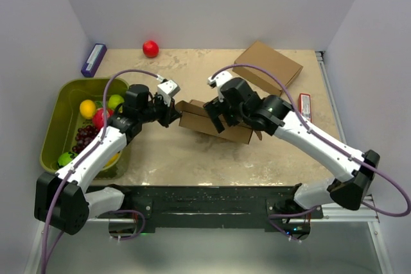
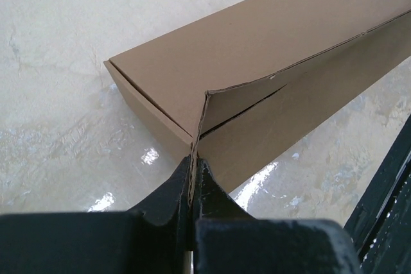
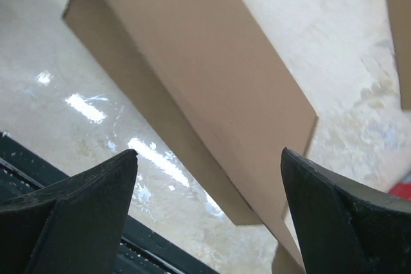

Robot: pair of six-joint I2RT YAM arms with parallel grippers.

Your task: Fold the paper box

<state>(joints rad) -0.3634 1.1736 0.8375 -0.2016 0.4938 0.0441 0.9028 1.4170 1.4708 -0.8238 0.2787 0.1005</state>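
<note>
Top view: green bin [image 1: 52, 134] at the table's left holds mixed fruit [image 1: 88, 108] and dark grapes [image 1: 85, 135]; the paper box [image 1: 194, 119] is held above mid-table, left arm reaching low to its left end, right arm bent over its right half. Left wrist view: left gripper [image 2: 192, 158] pinched tight on the edge of a raised corner flap, hidden from above. Right wrist view: right gripper [image 3: 209, 155] spread wide, the box's long side running beneath the gap.

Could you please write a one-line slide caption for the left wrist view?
Left claw shut on the raised flap of the paper box, held up above the table.
</note>
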